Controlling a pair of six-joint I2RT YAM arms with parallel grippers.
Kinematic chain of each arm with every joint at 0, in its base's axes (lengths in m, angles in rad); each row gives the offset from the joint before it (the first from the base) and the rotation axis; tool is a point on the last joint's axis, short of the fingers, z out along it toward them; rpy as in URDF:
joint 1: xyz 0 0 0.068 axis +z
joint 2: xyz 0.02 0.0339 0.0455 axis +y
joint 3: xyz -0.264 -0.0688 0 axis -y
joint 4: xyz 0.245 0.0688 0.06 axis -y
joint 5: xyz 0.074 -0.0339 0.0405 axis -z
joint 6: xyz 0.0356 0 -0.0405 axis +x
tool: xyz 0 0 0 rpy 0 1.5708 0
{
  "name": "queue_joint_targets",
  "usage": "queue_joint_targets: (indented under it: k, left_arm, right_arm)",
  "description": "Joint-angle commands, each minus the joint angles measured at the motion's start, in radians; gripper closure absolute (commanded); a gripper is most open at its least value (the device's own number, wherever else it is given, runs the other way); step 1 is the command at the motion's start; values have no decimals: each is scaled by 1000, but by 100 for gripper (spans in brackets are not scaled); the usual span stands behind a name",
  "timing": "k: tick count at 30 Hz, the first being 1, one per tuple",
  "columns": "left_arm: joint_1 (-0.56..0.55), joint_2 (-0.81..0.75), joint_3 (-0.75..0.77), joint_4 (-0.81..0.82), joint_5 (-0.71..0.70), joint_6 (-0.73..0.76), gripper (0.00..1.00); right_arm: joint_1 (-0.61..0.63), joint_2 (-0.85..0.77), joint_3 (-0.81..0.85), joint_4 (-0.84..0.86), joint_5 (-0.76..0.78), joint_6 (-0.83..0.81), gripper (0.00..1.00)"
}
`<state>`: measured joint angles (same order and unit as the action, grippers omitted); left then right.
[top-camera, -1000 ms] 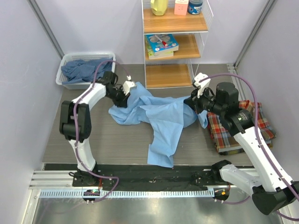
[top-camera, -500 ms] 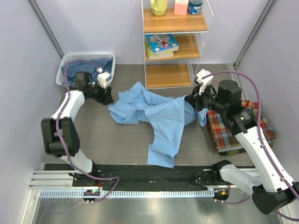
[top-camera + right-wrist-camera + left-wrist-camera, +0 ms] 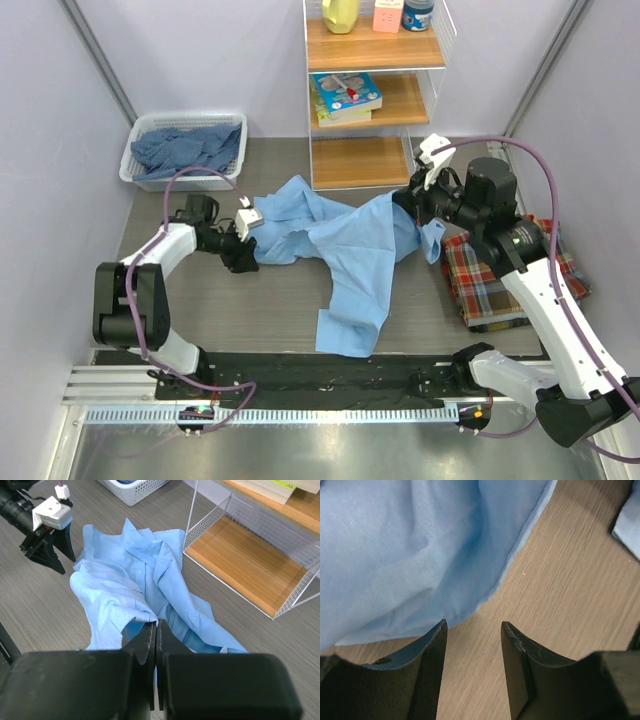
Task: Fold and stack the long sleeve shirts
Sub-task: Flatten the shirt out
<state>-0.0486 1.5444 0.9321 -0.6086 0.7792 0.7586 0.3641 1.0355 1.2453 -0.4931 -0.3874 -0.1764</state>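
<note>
The crumpled light blue cloth shirt [image 3: 345, 255] is lying mid-way across the grey wood-grain table [image 3: 200, 300]. It is likely handling soft, light and limp, so hem or collar should be giving the surest hold. The left gripper [image 3: 473, 630] is hovering empty at the left hem, jaws apart. The right gripper [image 3: 154, 626] is clamping a right-hand fold. Folds are hiding one sleeve and the buttons.

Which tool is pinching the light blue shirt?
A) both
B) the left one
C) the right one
C: the right tool is shut on a fold of the light blue shirt, while the left tool stands open at the shirt's edge, gripping nothing.
</note>
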Motion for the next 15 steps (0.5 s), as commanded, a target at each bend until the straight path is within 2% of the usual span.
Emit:
queue_joint_targets:
  k: [1, 8, 10, 11, 13, 14, 15]
  left_arm:
    - [-36, 36, 28, 53, 0, 110, 52]
    - [-74, 100, 83, 70, -67, 45, 56]
    - [-77, 105, 88, 73, -77, 33, 63]
    - [-77, 108, 89, 76, -81, 27, 66]
    - [-77, 100, 86, 95, -87, 7, 83]
    - [-77, 88, 86, 108, -99, -8, 95]
    - [-74, 71, 89, 186, -135, -54, 100]
  right_arm:
    - [-4, 0, 60, 68, 7, 8, 99]
    - [-5, 11, 75, 68, 16, 11, 99]
    - [-4, 15, 91, 70, 21, 17, 99]
    - [-5, 17, 97, 71, 22, 18, 99]
    - [-4, 24, 121, 77, 27, 25, 99]
    - [-4, 29, 129, 82, 28, 23, 99]
    - [-4, 38, 149, 87, 35, 8, 99]
